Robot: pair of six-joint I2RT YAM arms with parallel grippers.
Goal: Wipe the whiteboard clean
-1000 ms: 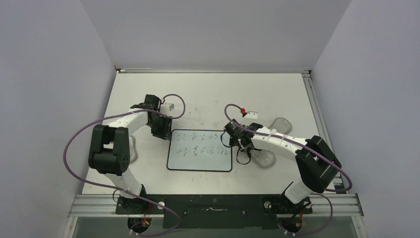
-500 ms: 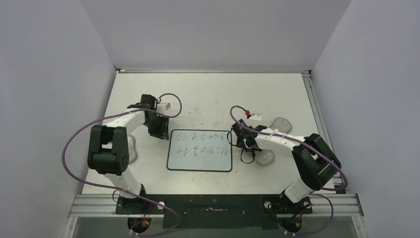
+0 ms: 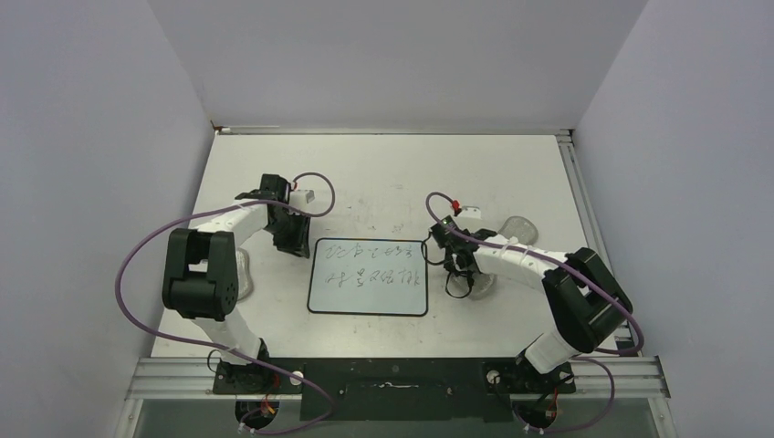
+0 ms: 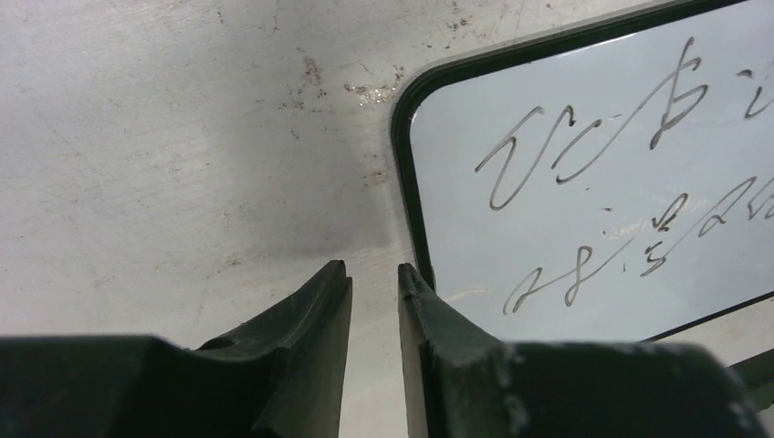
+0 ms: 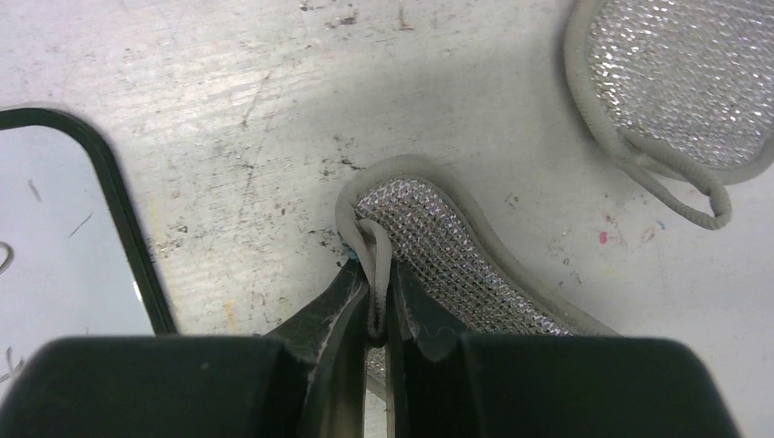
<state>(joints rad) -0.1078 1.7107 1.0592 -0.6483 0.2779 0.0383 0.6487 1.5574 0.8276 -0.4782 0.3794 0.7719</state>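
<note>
The whiteboard (image 4: 584, 182) runs off the left wrist view's right side, its writing (image 3: 370, 265) is unreadable from above, and the scouring pad (image 5: 438, 251) partly disappears beneath the right gripper (image 5: 375, 306) pinching it.

The whiteboard (image 4: 593, 182) has a smooth, glossy white face with a soft sheen, framed by a thin black rim that looks like smooth plastic. The surface (image 4: 183, 137) under it is matt pale grey, scuffed, scratched and speckled with dark grime. The left pincer (image 4: 374, 274) and right pincer (image 5: 374, 306) look like matt black plastic, with rough, worn edges. The nearer scrubbing pad (image 5: 438, 246) is glittering silver mesh bound in soft grey cloth edging. The farther scrubbing pad (image 5: 675, 73) has the same sparkling mesh, cloth edging and a cord-like loop.
</note>
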